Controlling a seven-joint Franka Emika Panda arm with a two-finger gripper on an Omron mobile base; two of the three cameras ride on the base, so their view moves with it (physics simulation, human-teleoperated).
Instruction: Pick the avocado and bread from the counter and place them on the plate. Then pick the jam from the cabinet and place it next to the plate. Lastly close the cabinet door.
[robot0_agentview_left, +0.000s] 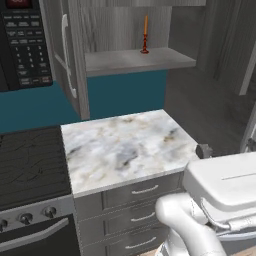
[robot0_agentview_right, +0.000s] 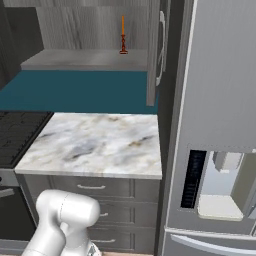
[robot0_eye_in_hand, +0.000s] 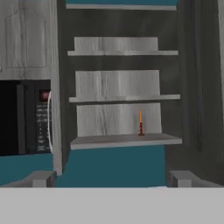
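fingers (robot0_eye_in_hand: 112, 178) apart, holding nothing | cabinet (robot0_agentview_left: 125, 30): 1 candlestick (robot0_agentview_left: 145, 35) | drawers (robot0_agentview_left: 135, 215): 3 | counter (robot0_agentview_left: 127, 147): 1

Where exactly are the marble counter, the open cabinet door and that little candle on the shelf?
counter (robot0_agentview_left: 125, 147): left base view, middle of the marble top.
cabinet door (robot0_agentview_left: 75, 55): left base view, panel face beside its silver handle.
candle (robot0_agentview_right: 123, 35): right base view, orange stick above the red holder.

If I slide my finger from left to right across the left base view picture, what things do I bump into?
Microwave → cabinet door → candle on the cabinet shelf. Lower down: stove → counter → the robot's arm.
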